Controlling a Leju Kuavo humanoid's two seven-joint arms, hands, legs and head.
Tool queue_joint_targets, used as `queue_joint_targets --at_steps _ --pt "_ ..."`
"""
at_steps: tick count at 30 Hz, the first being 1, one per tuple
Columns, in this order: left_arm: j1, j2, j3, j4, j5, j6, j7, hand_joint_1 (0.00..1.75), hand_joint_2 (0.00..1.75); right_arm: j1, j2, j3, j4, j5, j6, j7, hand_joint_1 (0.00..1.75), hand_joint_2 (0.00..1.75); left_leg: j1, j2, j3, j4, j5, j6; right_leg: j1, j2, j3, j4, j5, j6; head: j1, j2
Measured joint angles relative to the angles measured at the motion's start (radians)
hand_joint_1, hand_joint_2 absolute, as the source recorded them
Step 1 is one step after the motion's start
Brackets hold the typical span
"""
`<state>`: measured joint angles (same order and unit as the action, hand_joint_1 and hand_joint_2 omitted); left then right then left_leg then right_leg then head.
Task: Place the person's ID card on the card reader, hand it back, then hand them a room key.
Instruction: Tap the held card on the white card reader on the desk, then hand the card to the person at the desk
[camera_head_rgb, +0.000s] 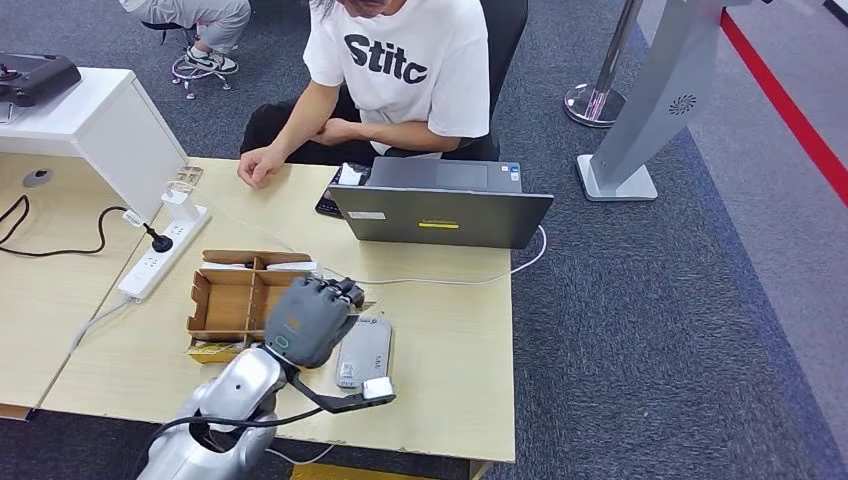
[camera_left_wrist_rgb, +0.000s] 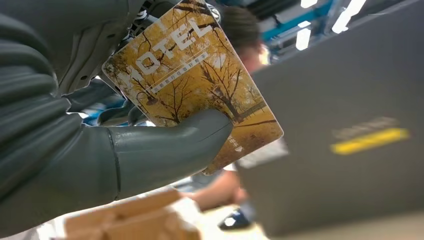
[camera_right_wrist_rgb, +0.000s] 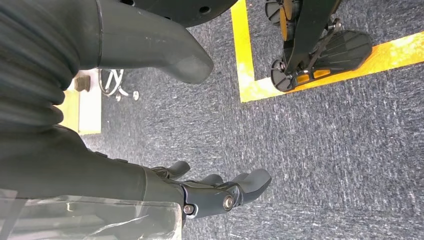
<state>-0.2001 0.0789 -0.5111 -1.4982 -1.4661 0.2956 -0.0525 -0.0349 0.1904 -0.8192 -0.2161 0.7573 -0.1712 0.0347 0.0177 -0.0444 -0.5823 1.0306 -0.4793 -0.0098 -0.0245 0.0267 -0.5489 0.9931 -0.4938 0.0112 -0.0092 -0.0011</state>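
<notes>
One robot hand is up over the worktop (camera_head_rgb: 450, 330) and the other hangs down by the floor. The left hand (camera_head_rgb: 310, 318) grips a yellow room key card (camera_left_wrist_rgb: 192, 80) with autumn trees printed on it; the thick grey thumb (camera_left_wrist_rgb: 170, 145) presses on its face and the darker fingers sit behind it. That hand hovers between a brown cardboard tray (camera_head_rgb: 235, 300) with small compartments and a grey card reader (camera_head_rgb: 363, 352) lying flat on the worktop. The right hand (camera_right_wrist_rgb: 210, 192) holds nothing, its fingers a little curled and apart above dark grey carpet (camera_right_wrist_rgb: 325, 145) with yellow tape lines. A person in a white T-shirt (camera_head_rgb: 405, 60) sits on the far side of the worktop, one hand (camera_head_rgb: 260, 165) resting on its edge. A grey laptop (camera_head_rgb: 440, 205) stands open in front of them, its lid facing the robot. A white power strip (camera_head_rgb: 165, 252) lies near the tray.
</notes>
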Motion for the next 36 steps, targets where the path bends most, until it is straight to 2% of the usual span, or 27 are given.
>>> queue_joint_targets --at_steps 3,7,12,24,27,31,36 --pt "-0.006 -0.029 -0.050 0.051 0.000 -0.021 0.008 1.75 1.75 0.000 0.001 -0.001 0.000 0.006 0.001 -0.006 0.00 1.75 0.000 0.000 0.000 0.000 0.000 0.000 0.000 0.000 0.000 0.000 0.000 0.000 0.000 0.000" --pt "-0.015 -0.045 -0.081 0.110 0.000 -0.054 0.017 1.75 1.75 0.000 0.001 -0.004 0.001 0.011 0.001 -0.005 0.00 1.75 0.000 0.000 0.000 0.000 0.000 0.000 0.000 0.000 0.000 0.000 0.000 0.000 0.000 0.000" --pt "-0.021 -0.049 -0.095 0.204 -0.004 -0.121 0.053 1.75 1.75 0.000 0.001 -0.005 0.001 0.020 0.001 0.006 0.00 1.75 0.000 0.000 0.000 0.000 0.000 0.000 0.000 0.000 0.000 0.000 0.000 0.000 0.000 0.000" --pt "-0.043 -0.050 -0.095 0.288 -0.015 -0.145 0.093 1.75 1.75 0.000 0.001 -0.012 0.001 0.030 0.004 0.006 0.00 1.75 0.000 0.000 0.000 0.000 0.000 0.000 0.000 -0.001 0.001 0.000 0.000 0.000 0.000 0.000" --pt "-0.051 -0.050 -0.095 0.303 -0.025 -0.123 0.103 1.75 1.75 0.000 0.001 -0.021 0.001 0.030 0.004 0.003 0.00 1.75 0.000 0.000 0.001 0.000 0.000 0.000 0.000 -0.001 0.002 0.000 0.000 0.000 0.000 0.000" --pt "-0.051 -0.050 -0.090 0.303 -0.052 -0.030 0.132 1.75 1.75 0.000 0.001 -0.034 0.001 0.030 0.002 -0.007 0.00 1.75 0.000 0.000 0.001 0.000 0.001 0.000 0.000 -0.001 0.002 0.001 0.000 0.000 0.000 0.000" --pt "-0.060 -0.047 -0.030 0.216 -0.037 0.045 0.145 1.75 1.75 0.001 0.001 -0.049 0.001 0.039 0.000 -0.015 0.00 1.75 0.000 0.000 0.001 0.000 0.001 0.000 0.000 0.000 0.002 0.001 0.000 0.000 0.000 0.000"
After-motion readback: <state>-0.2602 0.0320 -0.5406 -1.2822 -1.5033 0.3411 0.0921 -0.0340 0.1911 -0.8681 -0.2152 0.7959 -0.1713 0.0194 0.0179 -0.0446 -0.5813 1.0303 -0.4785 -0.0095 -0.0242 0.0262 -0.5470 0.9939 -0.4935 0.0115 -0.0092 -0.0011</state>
